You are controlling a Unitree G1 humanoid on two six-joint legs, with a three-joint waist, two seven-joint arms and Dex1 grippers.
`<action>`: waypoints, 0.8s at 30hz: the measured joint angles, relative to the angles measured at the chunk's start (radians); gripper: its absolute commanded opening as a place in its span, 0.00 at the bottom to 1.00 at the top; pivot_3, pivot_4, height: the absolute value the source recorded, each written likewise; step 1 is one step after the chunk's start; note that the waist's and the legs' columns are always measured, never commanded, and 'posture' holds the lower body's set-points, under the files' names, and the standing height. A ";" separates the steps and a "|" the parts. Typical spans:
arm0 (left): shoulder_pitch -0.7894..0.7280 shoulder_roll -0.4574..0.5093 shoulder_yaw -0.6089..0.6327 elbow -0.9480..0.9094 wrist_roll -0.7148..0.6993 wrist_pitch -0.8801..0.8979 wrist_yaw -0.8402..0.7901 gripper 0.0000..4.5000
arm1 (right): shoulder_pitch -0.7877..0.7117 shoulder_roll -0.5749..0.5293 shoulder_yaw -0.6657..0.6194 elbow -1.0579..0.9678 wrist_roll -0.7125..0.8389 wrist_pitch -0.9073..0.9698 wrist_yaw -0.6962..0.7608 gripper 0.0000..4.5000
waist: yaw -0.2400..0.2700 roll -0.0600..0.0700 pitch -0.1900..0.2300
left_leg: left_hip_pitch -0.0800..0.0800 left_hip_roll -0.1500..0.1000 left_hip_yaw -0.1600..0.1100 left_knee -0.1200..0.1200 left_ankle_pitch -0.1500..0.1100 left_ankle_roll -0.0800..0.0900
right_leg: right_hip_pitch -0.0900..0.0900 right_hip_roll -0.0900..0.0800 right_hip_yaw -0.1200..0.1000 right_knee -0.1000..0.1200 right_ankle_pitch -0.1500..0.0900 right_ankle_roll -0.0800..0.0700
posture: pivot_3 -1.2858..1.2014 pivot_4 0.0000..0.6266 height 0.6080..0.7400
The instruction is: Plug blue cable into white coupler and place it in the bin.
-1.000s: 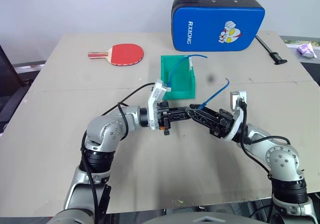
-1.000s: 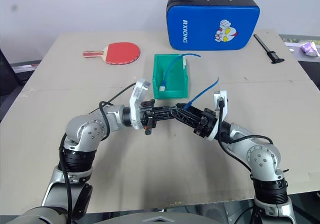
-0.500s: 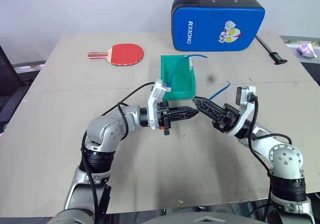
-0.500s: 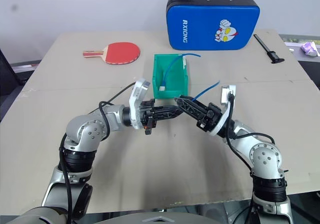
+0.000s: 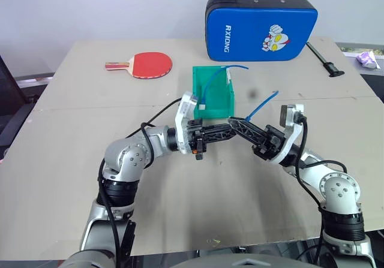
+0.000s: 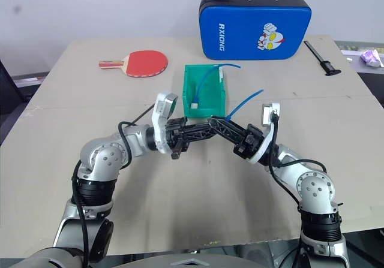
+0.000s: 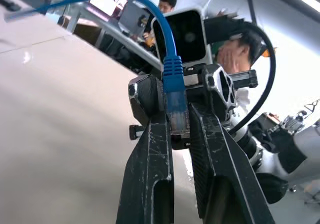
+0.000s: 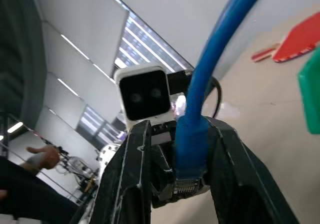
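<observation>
Left gripper (image 5: 227, 128) pinching the thin bright-blue network cable (image 5: 262, 105) by its plug, right gripper closing around it, tip-to-tip just near of the small green plastic bin (image 5: 219, 109); I can't see the coupler, so a skewed push risks jamming or slipping.

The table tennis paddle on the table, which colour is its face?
Red, with a wooden handle. The paddle shows best in the left eye view.

I've got a red ping-pong paddle (image 5: 146, 64) and blue padded case (image 5: 261, 28) well beyond the grippers, black tool (image 5: 324, 59) far right.
</observation>
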 measured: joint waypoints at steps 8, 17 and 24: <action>0.005 0.006 0.000 0.000 -0.011 -0.005 -0.012 0.00 | 0.003 -0.002 -0.001 0.000 0.019 0.001 0.002 0.14 | 0.000 0.000 0.000 | 0.000 0.000 0.000 0.000 0.000 0.000 | 0.000 0.000 0.000 -0.001 0.000 0.000 | 0.52 0.24 0.91; 0.012 0.013 -0.013 -0.002 -0.013 -0.012 -0.018 0.00 | 0.017 -0.009 0.000 0.000 0.040 0.003 0.003 0.13 | 0.000 0.000 0.000 | 0.000 0.000 0.000 -0.001 0.000 0.000 | 0.000 0.000 0.000 -0.002 0.000 0.000 | 0.52 0.24 0.91; 0.013 0.014 -0.021 -0.002 -0.013 -0.018 -0.017 0.00 | 0.021 -0.018 0.000 0.001 0.048 0.003 0.007 0.13 | 0.000 0.000 0.000 | 0.000 0.000 0.000 -0.001 0.000 0.000 | 0.000 0.000 0.000 -0.002 0.000 0.000 | 0.52 0.24 0.91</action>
